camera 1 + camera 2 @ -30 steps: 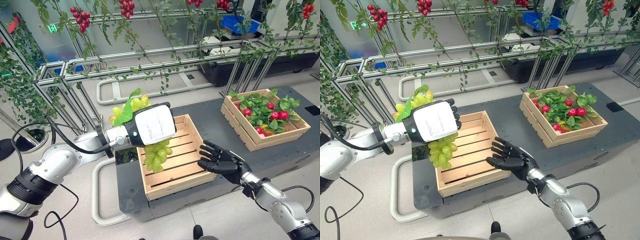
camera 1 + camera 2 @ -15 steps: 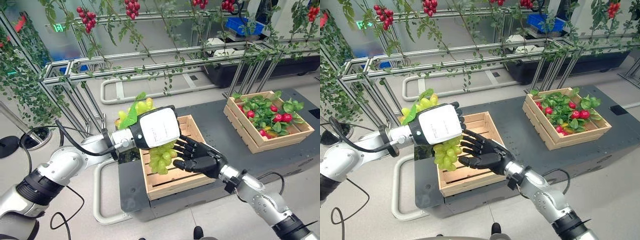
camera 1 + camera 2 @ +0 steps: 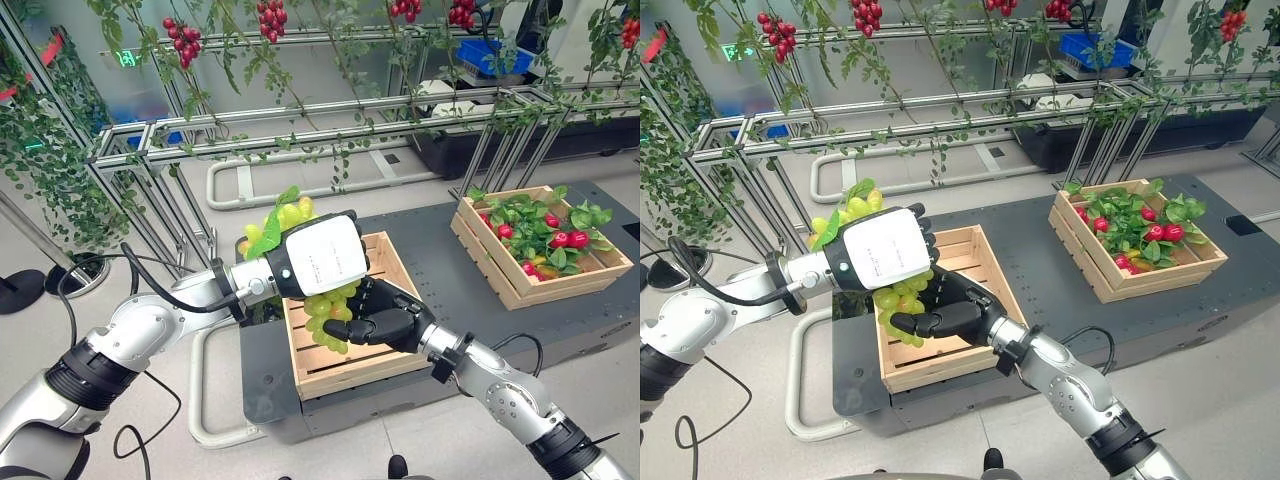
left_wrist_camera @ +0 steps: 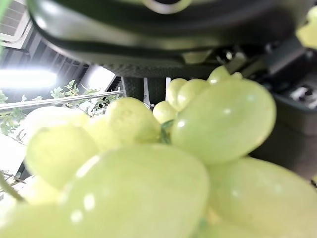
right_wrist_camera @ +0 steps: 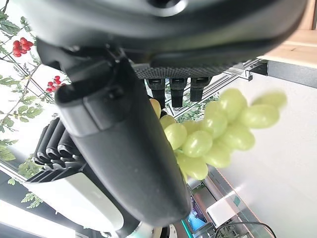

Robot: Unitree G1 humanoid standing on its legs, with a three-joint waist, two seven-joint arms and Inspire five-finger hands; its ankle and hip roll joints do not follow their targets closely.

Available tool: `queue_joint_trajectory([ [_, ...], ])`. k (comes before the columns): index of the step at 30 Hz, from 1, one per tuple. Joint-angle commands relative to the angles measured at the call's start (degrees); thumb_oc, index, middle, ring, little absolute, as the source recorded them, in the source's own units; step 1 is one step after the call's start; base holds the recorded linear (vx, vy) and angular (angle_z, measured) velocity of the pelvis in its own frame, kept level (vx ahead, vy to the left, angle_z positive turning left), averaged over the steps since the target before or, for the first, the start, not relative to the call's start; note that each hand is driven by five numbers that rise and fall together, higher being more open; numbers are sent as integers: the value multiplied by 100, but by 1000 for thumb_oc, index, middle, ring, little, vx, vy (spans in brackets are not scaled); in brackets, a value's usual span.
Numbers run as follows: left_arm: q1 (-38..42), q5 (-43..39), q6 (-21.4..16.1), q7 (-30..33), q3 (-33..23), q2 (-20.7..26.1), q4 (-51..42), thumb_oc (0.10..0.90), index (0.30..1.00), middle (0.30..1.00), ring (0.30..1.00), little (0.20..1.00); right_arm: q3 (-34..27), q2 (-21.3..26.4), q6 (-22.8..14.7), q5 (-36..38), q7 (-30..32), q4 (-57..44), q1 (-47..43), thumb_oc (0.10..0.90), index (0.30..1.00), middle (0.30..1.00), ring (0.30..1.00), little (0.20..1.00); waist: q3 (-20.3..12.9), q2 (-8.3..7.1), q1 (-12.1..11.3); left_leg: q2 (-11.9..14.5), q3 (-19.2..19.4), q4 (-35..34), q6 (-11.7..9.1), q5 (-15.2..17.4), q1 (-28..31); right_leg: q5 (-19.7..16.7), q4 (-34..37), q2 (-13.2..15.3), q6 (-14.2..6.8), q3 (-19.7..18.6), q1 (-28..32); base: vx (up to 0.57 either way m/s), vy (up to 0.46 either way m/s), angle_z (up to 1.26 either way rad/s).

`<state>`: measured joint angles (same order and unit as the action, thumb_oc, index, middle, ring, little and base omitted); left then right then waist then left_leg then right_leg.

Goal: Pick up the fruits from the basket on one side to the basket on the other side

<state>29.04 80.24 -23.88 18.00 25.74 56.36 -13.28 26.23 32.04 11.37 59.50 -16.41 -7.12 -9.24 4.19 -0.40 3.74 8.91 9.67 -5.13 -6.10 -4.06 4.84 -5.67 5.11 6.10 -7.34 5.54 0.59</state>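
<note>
A mock greenhouse set up in a lab: aluminium frame racks [image 3: 300, 130] hung with vines and red berry clusters [image 3: 182, 40], wooden crates [image 3: 540, 245] on a dark platform [image 3: 430, 250], smooth grey floor.

Two head cameras, set slightly apart, look down from above at the same table [image 3: 430, 250] and both crates. Each wrist camera looks along its own hand from very close, sharing the green grapes [image 5: 218, 131].

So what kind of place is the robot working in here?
Probably a mock greenhouse or fruit-picking test area. Metal frames carry vines with red berries, and two wooden crates stand on a dark platform: one under the grapes, one with red fruit and leaves.
</note>
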Motion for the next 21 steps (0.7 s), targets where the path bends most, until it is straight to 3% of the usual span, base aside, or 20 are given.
queue_joint_trajectory([
  [1, 1085, -305, 644, 254, -41, -412, 53, 400, 300, 300, 300, 300, 165, -350, -525, 610, -238, -661, -771, 800, 900, 900, 900, 900, -476, -66, -30, 1, -184, 13, 91, 367, 87, 256, -11, 209, -195, 113, 212, 0, 0, 0],
  [13, 928, -228, 560, 329, -207, -412, -16, 400, 300, 300, 300, 300, 237, -241, -78, 977, -894, -718, -712, 800, 900, 900, 900, 900, -511, -100, -60, -4, -209, 13, 89, 355, 88, 245, -11, 205, -198, 125, 218, 0, 0, 0],
  [15, 903, -185, 565, 378, -211, -443, -22, 400, 300, 300, 300, 300, 301, -286, 65, 959, -916, -679, -682, 574, 561, 561, 561, 561, -511, -98, -61, 0, -211, 13, 92, 357, 93, 247, -11, 207, -195, 123, 222, 0, 0, 0],
  [16, 903, -185, 565, 378, -211, -443, -22, 400, 300, 300, 300, 300, 301, -286, 65, 959, -916, -679, -682, 574, 561, 561, 561, 561, -511, -98, -61, 0, -211, 13, 92, 357, 93, 247, -11, 207, -195, 123, 222, 0, 0, 0],
  [17, 891, -164, 556, 417, -222, -450, -14, 400, 300, 300, 300, 300, 326, -302, 218, 983, -931, -646, -658, 400, 300, 300, 300, 300, -515, -103, -60, -3, -212, 13, 90, 361, 98, 247, -11, 207, -198, 126, 223, 0, 0, 0],
  [21, 878, -127, 603, 447, -187, -482, -45, 400, 300, 300, 300, 300, 465, -341, 432, 931, -1009, -539, -582, 400, 300, 300, 300, 300, -515, -112, -70, -7, -216, 13, 95, 353, 101, 242, -11, 216, -202, 136, 227, 0, 0, 0],
])
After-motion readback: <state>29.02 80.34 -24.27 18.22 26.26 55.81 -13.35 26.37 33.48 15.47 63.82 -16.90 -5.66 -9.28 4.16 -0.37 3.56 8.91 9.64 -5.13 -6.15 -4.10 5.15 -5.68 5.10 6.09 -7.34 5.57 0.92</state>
